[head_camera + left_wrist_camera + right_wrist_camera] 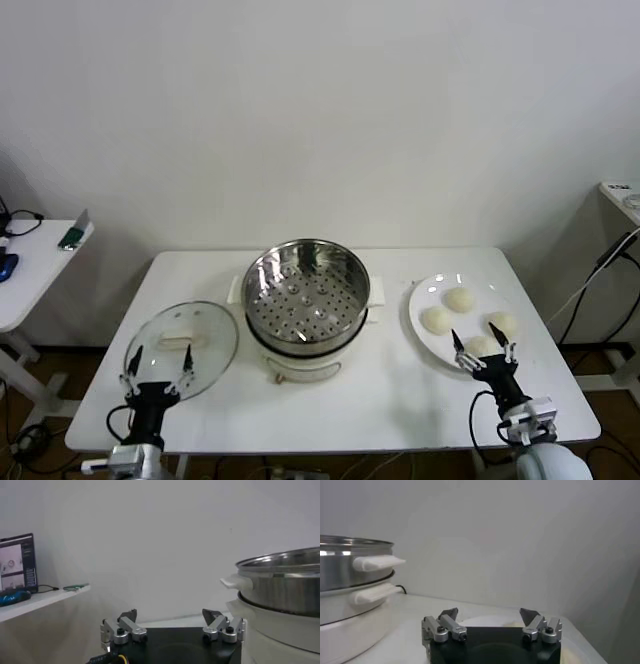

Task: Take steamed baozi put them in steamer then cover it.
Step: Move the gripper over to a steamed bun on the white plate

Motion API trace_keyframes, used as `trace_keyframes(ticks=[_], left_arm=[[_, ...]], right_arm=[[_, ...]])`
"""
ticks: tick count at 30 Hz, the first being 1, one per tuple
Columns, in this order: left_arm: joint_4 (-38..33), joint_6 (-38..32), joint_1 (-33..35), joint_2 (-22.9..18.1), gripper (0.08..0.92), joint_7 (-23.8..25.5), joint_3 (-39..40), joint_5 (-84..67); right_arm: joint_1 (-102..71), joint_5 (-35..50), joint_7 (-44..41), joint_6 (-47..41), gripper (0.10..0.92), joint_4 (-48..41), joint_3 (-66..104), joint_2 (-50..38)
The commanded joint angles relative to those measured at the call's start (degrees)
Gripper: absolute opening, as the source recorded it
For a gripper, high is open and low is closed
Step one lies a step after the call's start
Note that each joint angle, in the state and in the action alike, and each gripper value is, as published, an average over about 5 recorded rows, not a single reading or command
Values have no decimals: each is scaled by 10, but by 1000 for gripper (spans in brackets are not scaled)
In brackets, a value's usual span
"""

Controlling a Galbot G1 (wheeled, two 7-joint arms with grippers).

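Note:
The steamer (306,300), a shiny steel pot with a perforated tray on a white base, stands at the table's middle and holds nothing; its side shows in both wrist views (280,585) (350,575). Several cream-white steamed baozi (459,298) lie on a white plate (425,292) to its right. The clear glass cover (182,345) with a cream handle lies flat on the table to its left. My left gripper (159,368) hangs open over the cover's near edge, and my right gripper (484,346) hangs open over the nearest baozi (481,345). Both hold nothing.
A white side table (30,270) with a phone and cables stands at the far left, and also shows in the left wrist view (35,602). Another white surface (622,195) with cables is at the far right. Bare tabletop (350,400) runs along the front edge.

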Motion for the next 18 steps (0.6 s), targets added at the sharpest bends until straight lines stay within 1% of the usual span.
trace_keyframes(ticks=[1, 3, 6, 11, 14, 18], left_arm=[[1, 0, 0, 1, 823, -2, 0, 0], [1, -1, 1, 2, 823, -4, 1, 1], [1, -2, 2, 5, 823, -11, 4, 3], [-1, -5, 4, 7, 823, -18, 11, 4], [-2, -8, 6, 6, 823, -18, 14, 4], [2, -10, 7, 8, 823, -20, 13, 3]], right_arm=[[35, -38, -28, -32, 823, -1, 0, -53], [57, -51, -56, -61, 823, -5, -7, -96], [104, -81, -136, -103, 823, -30, -29, -181], [217, -137, -290, -108, 823, -125, -105, -314], [315, -166, -360, -96, 823, -194, -180, -356], [472, -189, -463, -84, 823, -270, -307, -382]])
